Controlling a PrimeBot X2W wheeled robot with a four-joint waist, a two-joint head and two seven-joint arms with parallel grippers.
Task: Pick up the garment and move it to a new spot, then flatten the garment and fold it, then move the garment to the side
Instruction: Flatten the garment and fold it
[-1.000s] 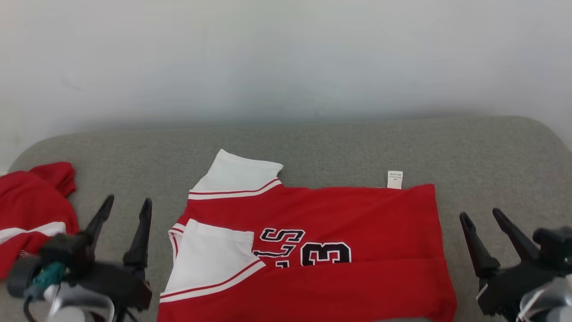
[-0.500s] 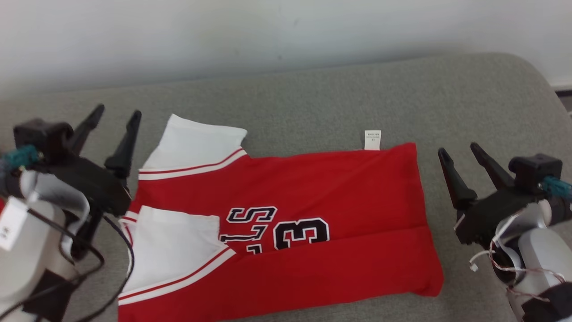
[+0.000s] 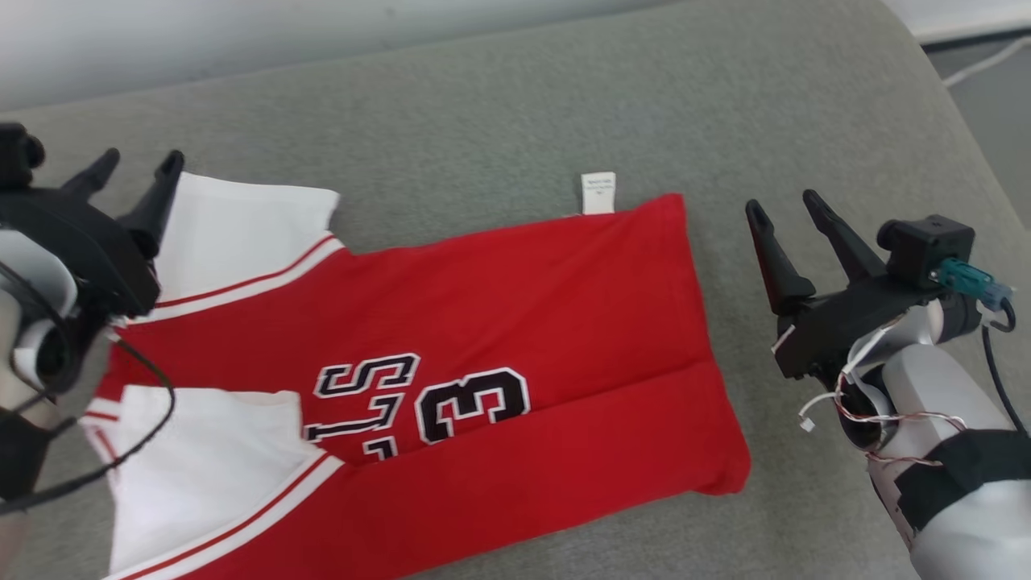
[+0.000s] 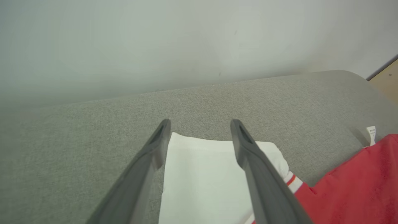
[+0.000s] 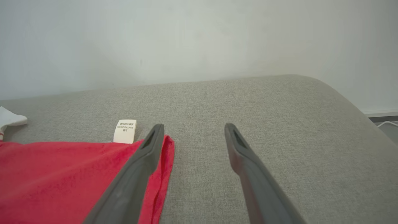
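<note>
The garment (image 3: 483, 306) is a red jersey with white sleeves and black lettering, lying flat and partly folded on the grey cushion (image 3: 564, 97). Its near long edge is folded over. A white care tag (image 3: 598, 193) sticks out at its far edge. My left gripper (image 3: 133, 165) stands open above the far white sleeve (image 4: 202, 174), with nothing between its fingers. Open too, my right gripper (image 3: 785, 205) hovers just right of the jersey's far right corner (image 5: 166, 146) and holds nothing. The jersey's red body (image 5: 62, 174) fills the lower left of the right wrist view.
A pale wall (image 3: 242, 32) runs behind the cushion. The cushion's rounded right end (image 3: 950, 121) drops to a floor with a white cable (image 3: 987, 60). Bare grey fabric (image 5: 279, 140) lies right of the jersey.
The head camera has tilted down and turned right, so the whole scene has shifted left. Both grippers have moved forward and down beside the jersey's far corners. Both stay open.
</note>
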